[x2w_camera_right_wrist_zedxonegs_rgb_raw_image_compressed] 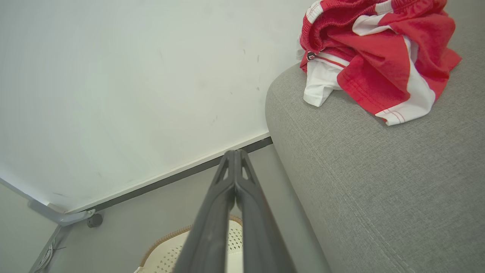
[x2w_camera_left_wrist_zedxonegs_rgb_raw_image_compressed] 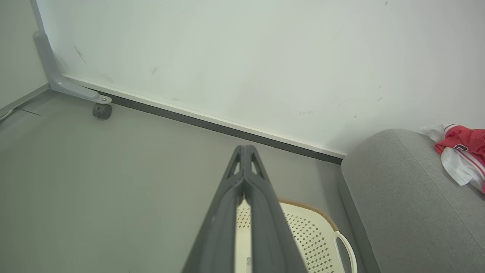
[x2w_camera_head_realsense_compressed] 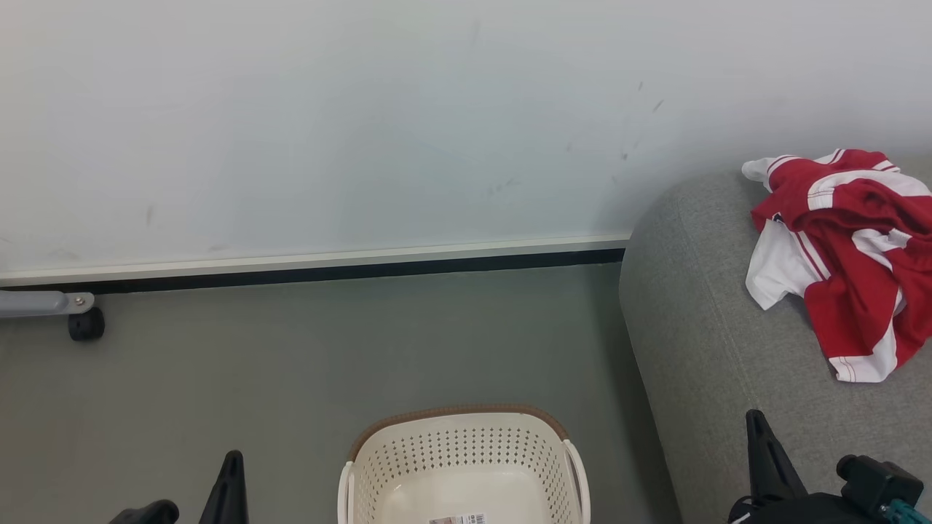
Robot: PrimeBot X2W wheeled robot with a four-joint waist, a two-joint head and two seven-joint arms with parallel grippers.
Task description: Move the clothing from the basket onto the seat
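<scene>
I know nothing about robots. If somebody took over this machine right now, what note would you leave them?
Left gripper: shut, holding nothing, over the floor left of the basket.
Right gripper: shut, holding nothing, near the sofa's edge.
Clothing: a crumpled red and white heap lying on the sofa, near its rounded end.
Basket: on the floor beside the sofa; the part in view has no clothing in it, just a label on the bottom.
Done: the clothing is on the sofa.
Left: probably nothing; check the basket's near end, which is cut off from view.
</scene>
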